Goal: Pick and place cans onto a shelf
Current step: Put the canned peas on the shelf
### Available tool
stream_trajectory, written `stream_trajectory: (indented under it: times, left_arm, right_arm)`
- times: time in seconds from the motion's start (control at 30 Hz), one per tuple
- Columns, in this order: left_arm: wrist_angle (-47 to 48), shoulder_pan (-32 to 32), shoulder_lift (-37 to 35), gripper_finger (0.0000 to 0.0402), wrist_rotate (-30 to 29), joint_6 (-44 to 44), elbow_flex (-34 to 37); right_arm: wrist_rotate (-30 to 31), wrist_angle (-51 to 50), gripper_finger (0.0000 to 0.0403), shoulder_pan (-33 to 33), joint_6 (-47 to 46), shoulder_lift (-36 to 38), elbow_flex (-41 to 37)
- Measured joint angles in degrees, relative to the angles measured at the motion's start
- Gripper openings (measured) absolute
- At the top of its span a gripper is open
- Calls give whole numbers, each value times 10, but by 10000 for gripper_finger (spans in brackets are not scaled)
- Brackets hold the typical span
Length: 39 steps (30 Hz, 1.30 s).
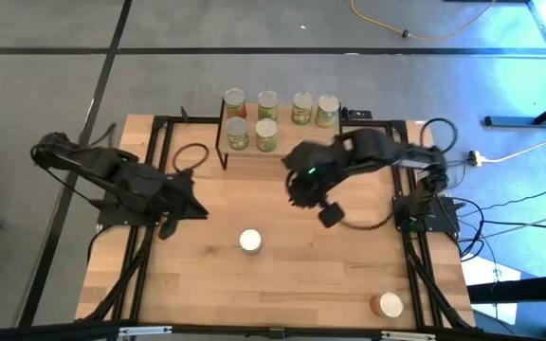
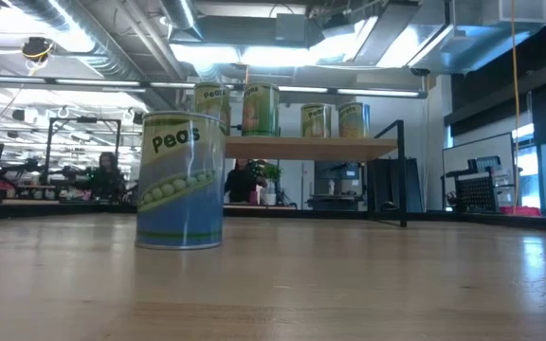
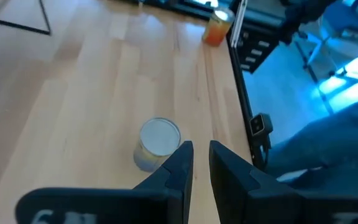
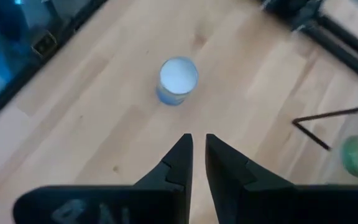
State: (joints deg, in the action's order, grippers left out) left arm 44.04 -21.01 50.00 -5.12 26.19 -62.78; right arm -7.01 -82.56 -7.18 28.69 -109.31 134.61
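A can with a pale top (image 1: 250, 241) stands upright on the wooden table's middle. In the low view it is a green-and-blue "Peas" can (image 2: 180, 180). It also shows in the left wrist view (image 3: 158, 143) and the right wrist view (image 4: 178, 79). An orange-labelled can (image 1: 387, 304) stands at the near right corner. Several cans (image 1: 267, 119) stand on the shelf (image 2: 311, 147) at the far edge. My left gripper (image 1: 194, 210) is slightly open and empty, left of the middle can. My right gripper (image 1: 299, 197) is slightly open and empty, on that can's far right.
The shelf's black legs (image 1: 223, 142) stand on the table at the far middle. A black cable loop (image 1: 190, 156) lies far left. Black frame rails (image 1: 415, 275) run along both side edges. Bare wood lies around the middle can.
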Motion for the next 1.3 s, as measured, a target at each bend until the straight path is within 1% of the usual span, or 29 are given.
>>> stream_trajectory:
  times: [0.13, 0.2, 0.23, 0.37, 0.47, 0.6, 0.67, 0.9, 1.23, 1.3]
  left_arm:
    - [5, -19, -37, 44, -19, 7, 0]
    - [6, -28, -51, 44, -27, 6, 0]
    - [6, -33, -56, 44, -32, 6, 0]
    - [9, -44, -70, 44, -39, 6, 0]
    - [21, -50, -70, 44, -51, 6, 0]
    - [25, -51, -71, 44, -54, 7, 0]
    - [28, -51, -70, 44, -54, 7, 0]
    - [30, -51, -70, 44, -58, 21, 0]
    - [31, -51, -70, 44, -59, 33, 0]
    - [31, -51, -70, 44, -59, 35, 0]
  right_arm:
    - [76, 5, 47, -6, 10, -35, 0]
    - [99, 5, 47, -6, 21, -54, 0]
    - [101, 6, 47, -6, 26, -64, 0]
    - [96, 27, 47, -12, 33, -102, 0]
    - [68, 27, 45, -16, 67, -125, 0]
    - [55, 34, 15, -24, 77, -150, 0]
    - [54, 38, 6, -26, 78, -160, 0]
    - [58, 62, 28, -31, 77, -185, 0]
    - [58, 68, 31, -36, 78, -207, 0]
    - [58, 83, 31, -39, 78, -207, 0]
